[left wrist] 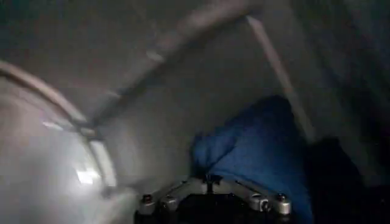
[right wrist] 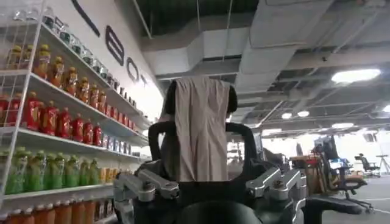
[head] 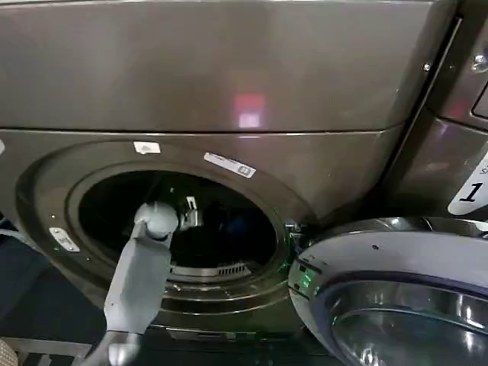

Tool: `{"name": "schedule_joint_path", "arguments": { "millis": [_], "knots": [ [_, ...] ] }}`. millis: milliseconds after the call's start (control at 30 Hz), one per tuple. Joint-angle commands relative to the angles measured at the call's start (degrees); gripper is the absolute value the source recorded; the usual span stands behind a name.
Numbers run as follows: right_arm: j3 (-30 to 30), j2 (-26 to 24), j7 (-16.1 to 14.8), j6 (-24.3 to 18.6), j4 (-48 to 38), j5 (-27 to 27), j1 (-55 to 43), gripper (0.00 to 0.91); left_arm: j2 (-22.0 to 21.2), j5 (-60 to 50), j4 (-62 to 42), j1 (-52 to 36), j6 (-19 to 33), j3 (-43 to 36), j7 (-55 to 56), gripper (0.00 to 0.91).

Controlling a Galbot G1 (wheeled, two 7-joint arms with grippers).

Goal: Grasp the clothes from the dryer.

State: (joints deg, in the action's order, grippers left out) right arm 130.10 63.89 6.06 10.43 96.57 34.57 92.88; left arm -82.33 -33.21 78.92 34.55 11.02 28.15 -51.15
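The dryer is bronze-grey, and its round porthole stands open. My left arm reaches through the opening, so my left gripper is inside the dark drum. In the left wrist view a blue piece of the clothes lies just beyond the gripper's body, against the drum wall. A dark piece lies beside it. My right gripper is raised out in the room, away from the machine. It is open and empty; a pale beige cloth hangs over a black chair beyond it.
The silver-rimmed glass door is swung open at lower right, close to the porthole's edge. A like machine with a white "1" sticker stands to the right. Behind the right gripper are shelves of bottles and an office chair.
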Motion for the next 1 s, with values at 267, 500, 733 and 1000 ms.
{"name": "schedule_joint_path", "arguments": {
  "millis": [267,500,733,1000],
  "knots": [
    [-1.06,0.3,-0.52,-1.91,0.54,0.02,-0.57,0.907,-6.44,21.12,13.18,4.58,-20.6,-0.91,51.34,0.0],
    [-1.35,0.2,-1.0,-2.5,0.52,-0.06,-0.38,0.907,-8.21,26.63,13.53,7.28,-24.34,-0.59,57.67,0.0],
    [-1.57,0.18,-0.82,-2.91,0.5,-0.02,-0.57,0.907,-7.73,29.36,13.52,7.62,-26.21,-0.65,57.62,0.0],
    [0.04,-0.09,0.53,-0.66,0.7,0.26,-0.52,0.907,-7.67,28.87,13.59,8.27,-26.55,-1.03,56.74,0.0]
  ]
}}
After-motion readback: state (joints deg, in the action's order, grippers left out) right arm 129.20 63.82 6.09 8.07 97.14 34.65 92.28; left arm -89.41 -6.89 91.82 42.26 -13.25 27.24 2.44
